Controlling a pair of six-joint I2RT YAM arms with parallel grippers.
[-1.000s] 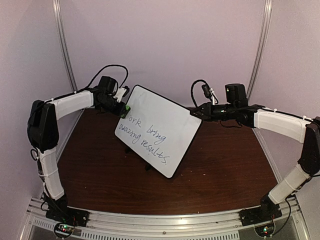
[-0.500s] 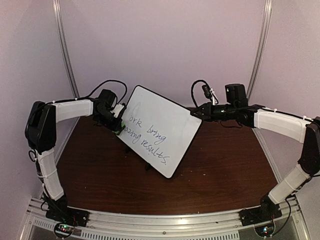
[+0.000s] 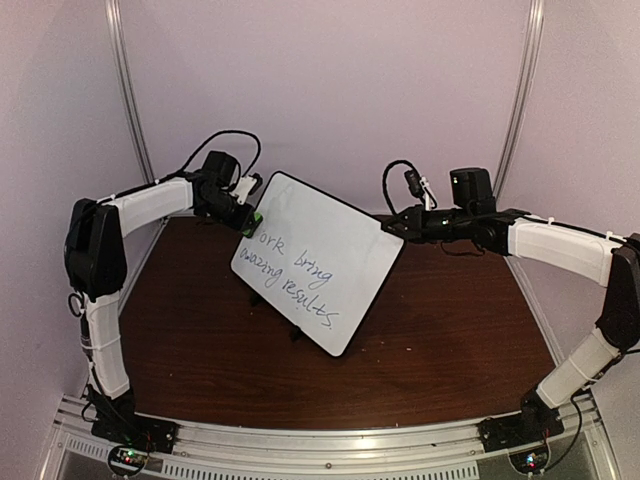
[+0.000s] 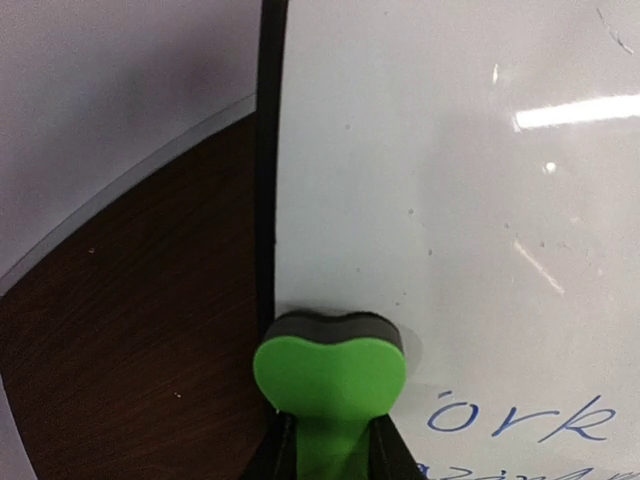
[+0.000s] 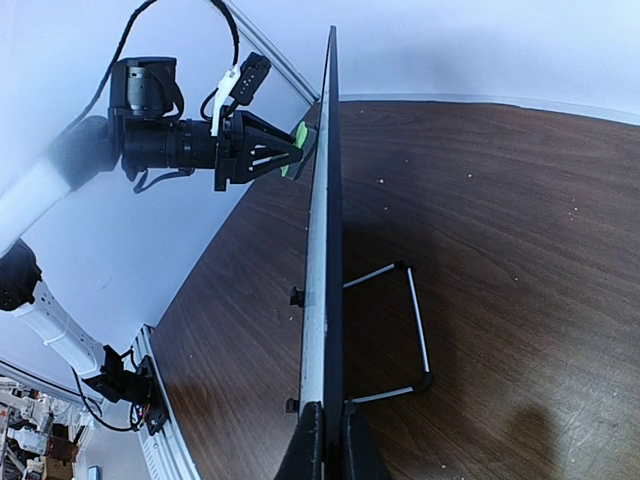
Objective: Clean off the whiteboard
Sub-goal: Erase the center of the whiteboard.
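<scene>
The whiteboard [image 3: 318,262] stands in the middle of the brown desk [image 3: 450,340], a bit toward the back. It sits between my two grippers. It is tipped back and turned, so one corner points at my bases.

My left gripper [image 3: 247,217] is squeezed tight on a small green eraser [image 4: 330,370]. I hold it by its thin green stem, and the wide part sticks out in front of my fingers. The dark pad of the eraser touches the white face of the board, right beside the black frame [image 4: 268,160] on the board's upper left edge. The board above the eraser is plain white, with just a few tiny specks.

Just past the eraser the writing [image 3: 295,275] begins — dark letters in two slanted lines. I can read "ork bring" on the first line and "results." at the end of the second. The eraser does not touch these letters.

My right gripper [image 5: 328,440] is clamped on the far right edge of the board. From my right wrist I see the board from the side, as a thin dark strip running away from my fingers. A thin wire stand [image 5: 415,330] sticks out behind it and rests on the desk — its shadow falls on the wood beside it.
</scene>
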